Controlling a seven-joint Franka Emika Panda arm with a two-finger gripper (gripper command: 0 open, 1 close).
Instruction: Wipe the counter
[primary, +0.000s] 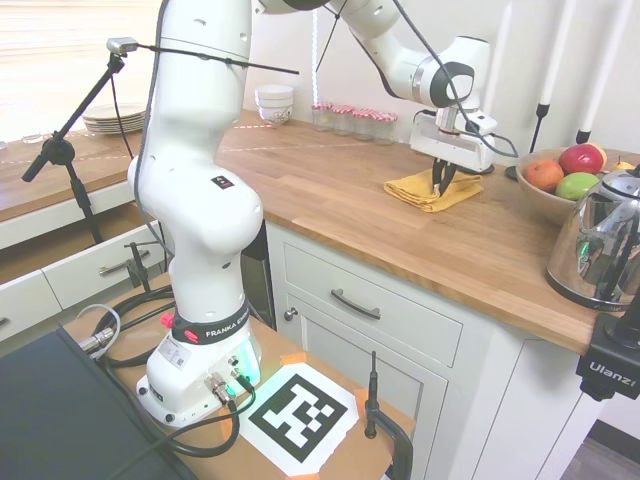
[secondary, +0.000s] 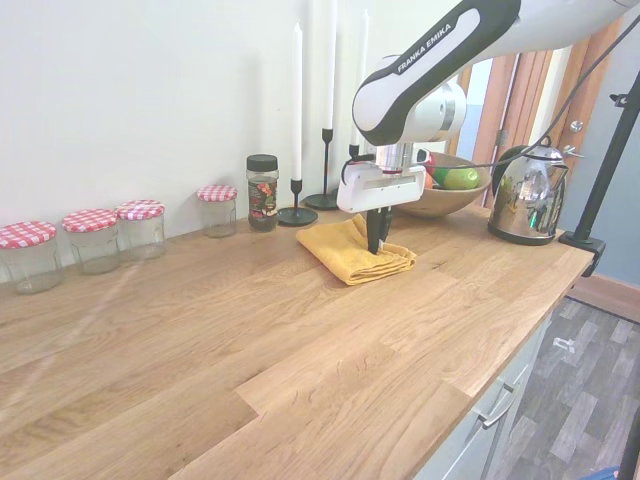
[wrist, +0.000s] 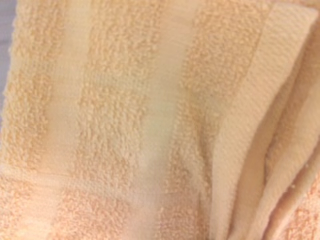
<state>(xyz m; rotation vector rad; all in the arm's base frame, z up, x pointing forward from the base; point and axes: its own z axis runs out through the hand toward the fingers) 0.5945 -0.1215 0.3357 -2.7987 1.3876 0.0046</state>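
Now: arm reaching over the counter (secondary: 250, 370), gripper on a folded cloth.
Wrist bent downward, the gripper (secondary: 376, 244) points straight down, fingers drawn together and pinching the yellow cloth (secondary: 345, 252), which lies on the wood near the fruit bowl (secondary: 440, 200) and candlesticks (secondary: 297, 214).

The white arm (primary: 200, 190) is showing glossy rounded segments, black joint rings and black "FRANKA EMIKA" lettering. A black cable is running along it. Its gripper (secondary: 377, 243) is wearing a white body with dark fingers.
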